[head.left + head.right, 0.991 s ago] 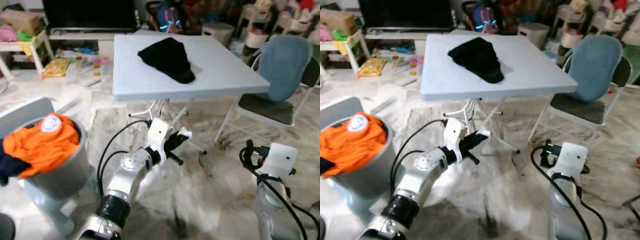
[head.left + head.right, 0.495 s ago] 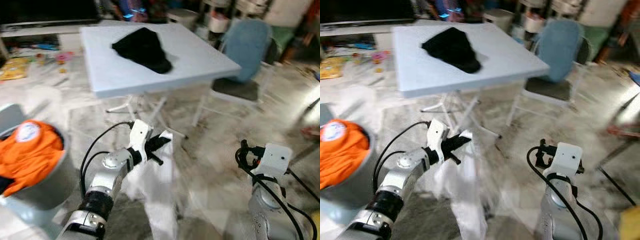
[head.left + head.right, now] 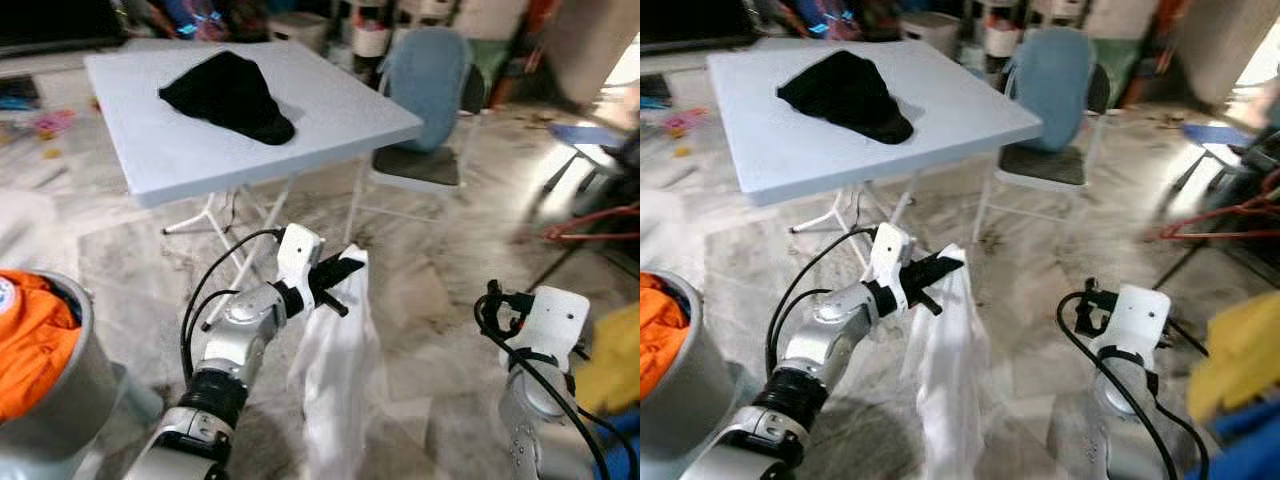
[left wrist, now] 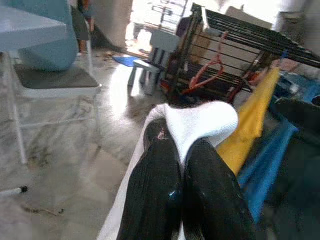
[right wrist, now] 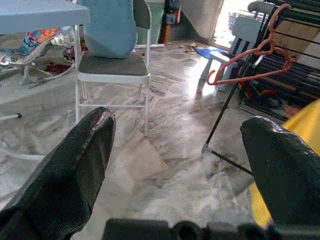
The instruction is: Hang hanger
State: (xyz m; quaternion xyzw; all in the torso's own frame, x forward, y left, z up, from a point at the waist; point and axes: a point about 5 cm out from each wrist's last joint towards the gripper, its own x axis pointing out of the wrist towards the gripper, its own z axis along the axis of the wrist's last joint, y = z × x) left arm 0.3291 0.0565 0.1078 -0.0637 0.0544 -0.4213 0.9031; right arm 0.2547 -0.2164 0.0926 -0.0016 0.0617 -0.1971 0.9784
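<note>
Left hand: the left hand is raised in front of the table, and its two black fingers are pressed together on the top edge of a white garment.
White garment: it hangs straight down from the left hand toward the marble floor, in front of the table and nearer to the robot. Its top fold bulges over the fingertips in the left wrist view.
Right hand: the right hand is low, to the right of the table. Its fingers stand wide apart and they hold nothing.
Hanger: a red hanger hangs on a dark drying rack, far to the right of the table, well apart from both hands.
Table: the light blue folding table carries a black cloth near its middle.
Chair: a blue chair stands just beside the right edge of the table.
Bin: a grey bin with an orange cloth inside stands in front of the table, to its left.
Rack cloths: a yellow cloth and a blue cloth hang by the rack, away from the table.
</note>
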